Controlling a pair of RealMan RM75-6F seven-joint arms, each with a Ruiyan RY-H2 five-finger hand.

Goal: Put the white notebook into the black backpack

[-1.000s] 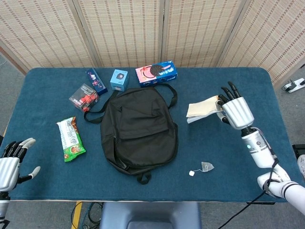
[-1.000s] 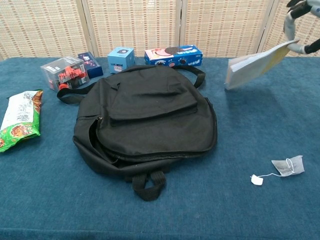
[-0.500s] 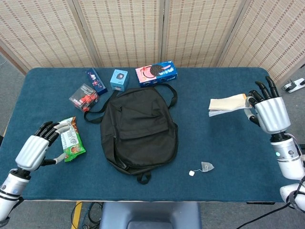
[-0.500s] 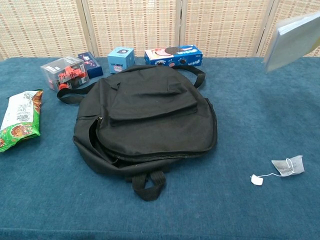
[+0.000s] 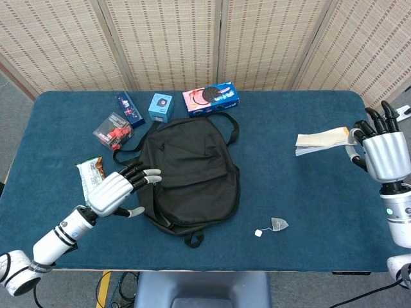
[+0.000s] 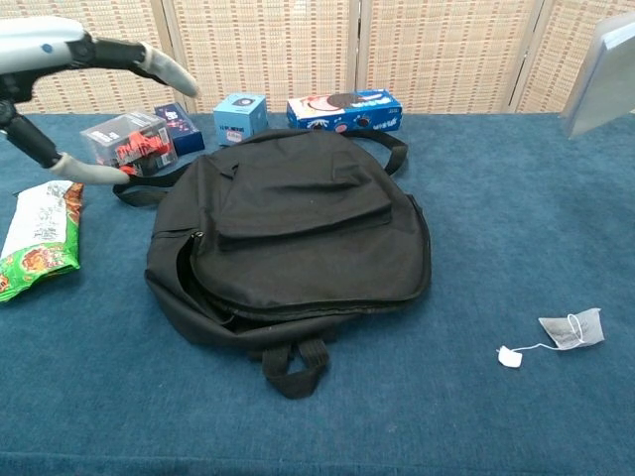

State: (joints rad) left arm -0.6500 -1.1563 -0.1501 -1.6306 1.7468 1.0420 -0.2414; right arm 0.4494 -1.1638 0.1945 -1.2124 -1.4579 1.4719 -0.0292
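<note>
The black backpack (image 5: 187,176) (image 6: 293,238) lies flat and unzipped in the middle of the blue table. My right hand (image 5: 385,151) holds the white notebook (image 5: 323,140) (image 6: 601,76) in the air at the table's right side, well clear of the bag. My left hand (image 5: 115,191) (image 6: 69,69) hovers with its fingers spread at the backpack's left edge, holding nothing; its fingertips reach over the bag's side.
A green snack packet (image 5: 88,174) (image 6: 40,236) lies left of the bag. Behind the bag stand a red-and-clear box (image 5: 113,129), a dark blue box (image 5: 128,108), a light blue box (image 5: 160,106) and a cookie box (image 5: 210,97). A tea bag (image 5: 279,224) (image 6: 571,328) lies front right.
My left hand has swept in from the table's front left corner to the backpack's left edge. My right hand has carried the notebook further right, away from the bag.
</note>
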